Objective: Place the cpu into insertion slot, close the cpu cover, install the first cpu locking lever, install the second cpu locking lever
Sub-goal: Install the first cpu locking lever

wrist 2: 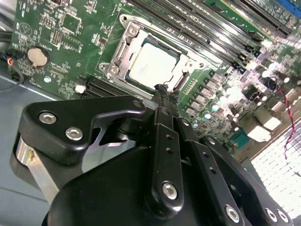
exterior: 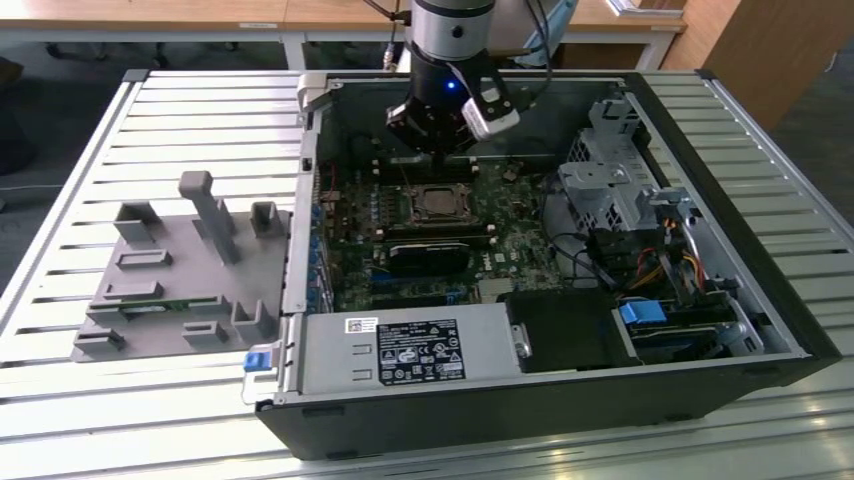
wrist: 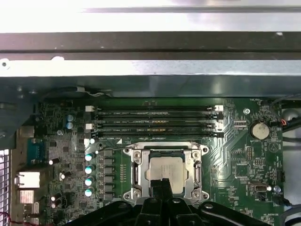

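The cpu (wrist: 167, 168) (wrist 2: 153, 63), a silver-grey square, lies flat in the insertion slot (wrist: 165, 150) on the green motherboard (exterior: 514, 255). The cpu cover (wrist: 136, 172) (wrist 2: 123, 52), a silver metal frame, lies down around the chip. My gripper (wrist 2: 164, 92) (wrist: 164, 184) is shut with nothing between its black fingers, and its tips hang just above the socket's edge. In the exterior view the gripper (exterior: 434, 152) hovers over the board just behind the cpu (exterior: 434, 203).
The open black computer case (exterior: 747, 330) lies on a slatted metal table (exterior: 200, 110). Memory slots (wrist: 155, 122) run beside the socket, and a black heatsink block (exterior: 430, 250) sits in front of it. Drive bays and cables (exterior: 654, 250) are at the exterior view's right, a grey fixture (exterior: 174, 270) at its left.
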`<action>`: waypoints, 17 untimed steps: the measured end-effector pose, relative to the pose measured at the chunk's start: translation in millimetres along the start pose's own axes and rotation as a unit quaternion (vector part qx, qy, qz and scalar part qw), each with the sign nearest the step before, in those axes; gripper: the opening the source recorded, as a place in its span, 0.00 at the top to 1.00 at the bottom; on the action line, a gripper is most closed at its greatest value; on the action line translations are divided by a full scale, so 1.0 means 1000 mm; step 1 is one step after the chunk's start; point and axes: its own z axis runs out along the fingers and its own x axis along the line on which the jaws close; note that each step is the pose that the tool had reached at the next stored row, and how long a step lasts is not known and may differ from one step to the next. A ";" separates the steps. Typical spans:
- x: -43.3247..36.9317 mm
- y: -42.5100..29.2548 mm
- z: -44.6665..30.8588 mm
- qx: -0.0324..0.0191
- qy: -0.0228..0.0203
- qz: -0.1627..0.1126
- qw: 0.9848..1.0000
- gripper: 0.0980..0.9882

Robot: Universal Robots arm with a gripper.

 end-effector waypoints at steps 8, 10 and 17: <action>0.0000 0.0000 0.0000 0.000 0.001 -0.035 0.999 0.99; 0.0000 0.0000 0.0001 0.000 0.001 -0.043 0.999 0.99; 0.0000 0.0000 0.0000 0.000 0.001 -0.073 0.997 0.99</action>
